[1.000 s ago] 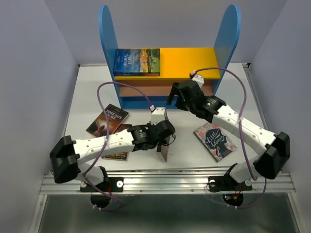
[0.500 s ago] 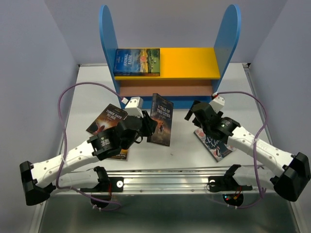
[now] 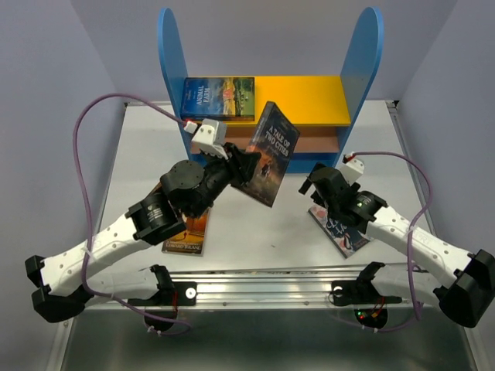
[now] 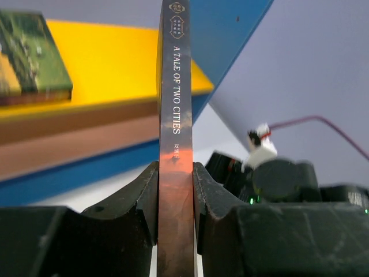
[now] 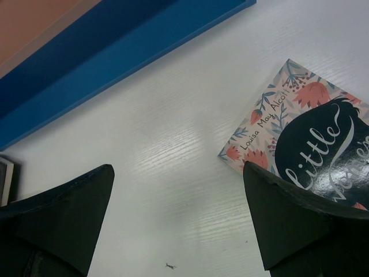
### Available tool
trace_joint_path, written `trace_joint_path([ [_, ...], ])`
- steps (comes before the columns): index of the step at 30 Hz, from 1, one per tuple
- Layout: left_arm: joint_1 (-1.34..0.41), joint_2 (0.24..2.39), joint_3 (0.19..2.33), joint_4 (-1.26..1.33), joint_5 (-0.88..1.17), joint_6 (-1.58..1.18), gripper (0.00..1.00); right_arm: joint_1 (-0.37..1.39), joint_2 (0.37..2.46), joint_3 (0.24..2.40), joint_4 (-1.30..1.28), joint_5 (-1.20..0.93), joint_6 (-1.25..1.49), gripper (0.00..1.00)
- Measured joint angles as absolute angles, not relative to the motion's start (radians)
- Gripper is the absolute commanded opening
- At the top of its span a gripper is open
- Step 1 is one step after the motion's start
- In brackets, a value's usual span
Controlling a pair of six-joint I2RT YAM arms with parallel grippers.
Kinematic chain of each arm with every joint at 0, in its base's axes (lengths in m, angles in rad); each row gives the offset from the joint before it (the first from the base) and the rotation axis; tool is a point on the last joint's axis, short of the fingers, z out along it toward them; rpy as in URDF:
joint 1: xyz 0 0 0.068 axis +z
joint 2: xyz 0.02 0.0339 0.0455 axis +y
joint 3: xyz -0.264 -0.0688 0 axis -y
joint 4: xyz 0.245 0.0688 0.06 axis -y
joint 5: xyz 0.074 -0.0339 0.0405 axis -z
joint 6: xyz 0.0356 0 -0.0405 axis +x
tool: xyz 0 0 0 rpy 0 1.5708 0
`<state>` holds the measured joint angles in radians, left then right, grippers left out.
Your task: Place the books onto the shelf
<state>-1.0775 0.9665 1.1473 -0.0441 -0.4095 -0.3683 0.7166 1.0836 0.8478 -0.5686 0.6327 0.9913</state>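
— Since half a second back, "A Tale of Two Cities" has risen higher above the worktop and swung toward the shelf; the left arm has stretched forward with it.

— How is it held?

— Its jaws pinch the book near one edge, a pad on each cover, with the spine facing the wrist camera. It hangs tilted in the air in front of the yellow upper board, not yet on it.

— And the right arm?

— Its jaws are spread wide and hold nothing. They hover low over the worktop just beside "Little Women", which lies flat near the shelf's blue base.

— What could go wrong from here?

— My guess: the book is thin and gripped near one edge, so it may pivot between the pads if a corner knocks the yellow board's front or the right side panel. "Animal Farm" already lies flat on the left of that board — a push too far that way could shove it. Another paperback lies partly under the left arm; I can't tell whether more are hidden there.
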Motion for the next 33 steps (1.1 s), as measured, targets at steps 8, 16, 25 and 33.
trace_joint_path([
  [8,-0.919,1.356,1.513,0.089,-0.434,-0.347,0.0,0.714,1.06,0.835,-0.569,0.624,0.991,1.0],
  [16,-0.841,1.58,1.696,0.152,-0.639,-0.366,0.0,0.706,1.068,0.836,-0.569,0.606,0.99,1.0],
  [25,-0.842,1.636,1.708,0.346,-1.021,-0.497,0.0,0.694,1.114,0.853,-0.568,0.578,0.968,1.0],
  [33,-0.834,1.639,1.657,0.611,-1.293,-0.585,0.0,0.669,1.152,0.884,-0.568,0.539,0.952,1.0],
])
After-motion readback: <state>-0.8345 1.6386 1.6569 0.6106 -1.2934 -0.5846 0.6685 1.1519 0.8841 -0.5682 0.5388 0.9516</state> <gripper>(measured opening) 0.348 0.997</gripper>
